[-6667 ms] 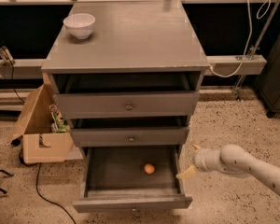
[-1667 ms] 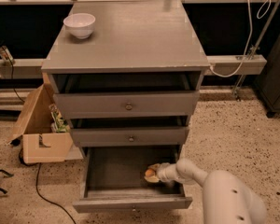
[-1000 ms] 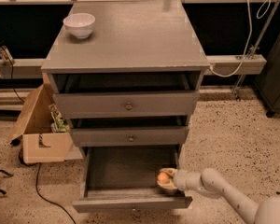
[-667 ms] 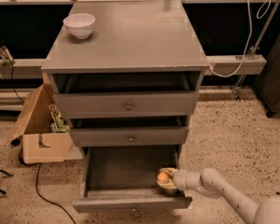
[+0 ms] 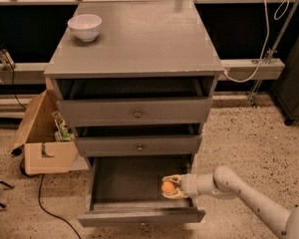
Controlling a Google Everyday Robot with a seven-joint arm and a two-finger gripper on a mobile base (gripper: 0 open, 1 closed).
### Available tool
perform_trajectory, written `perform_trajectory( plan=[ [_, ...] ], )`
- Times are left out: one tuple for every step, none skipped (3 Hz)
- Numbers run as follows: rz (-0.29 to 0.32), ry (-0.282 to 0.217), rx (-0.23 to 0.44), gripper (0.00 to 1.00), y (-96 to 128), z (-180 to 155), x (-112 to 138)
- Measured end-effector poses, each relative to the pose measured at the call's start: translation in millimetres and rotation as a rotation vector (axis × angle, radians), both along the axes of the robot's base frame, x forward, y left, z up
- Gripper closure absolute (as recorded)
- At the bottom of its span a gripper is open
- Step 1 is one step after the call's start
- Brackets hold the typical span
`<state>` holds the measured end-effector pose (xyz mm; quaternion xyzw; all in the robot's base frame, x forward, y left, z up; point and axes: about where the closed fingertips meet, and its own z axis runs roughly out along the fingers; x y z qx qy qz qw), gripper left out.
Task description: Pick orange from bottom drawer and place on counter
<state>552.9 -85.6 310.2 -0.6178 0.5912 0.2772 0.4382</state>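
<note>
One gripper (image 5: pixel 169 187) pinches the orange (image 5: pixel 167 186), low inside the open bottom drawer (image 5: pixel 123 181), near its right front corner.

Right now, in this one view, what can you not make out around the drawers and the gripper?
- Orange in the gripper, inside the bottom drawer: lifted or resting, one high view cannot tell.
- Upper drawers: insides hidden under the counter, in shadow.
- Arm: base cut off at the lower right corner.

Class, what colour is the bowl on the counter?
The bowl is white, camera view; gripper holds orange inside bottom drawer.
</note>
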Motion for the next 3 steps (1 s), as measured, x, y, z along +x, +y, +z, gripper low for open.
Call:
perform_trajectory(
  plan=[
    [0.143,-0.086,0.016,1.0,10.6,74.8,-18.7],
    [0.214,-0.179,0.004,1.0,13.6,150.0,-28.4],
    [0.214,-0.179,0.004,1.0,13.6,150.0,-28.4]
  ],
)
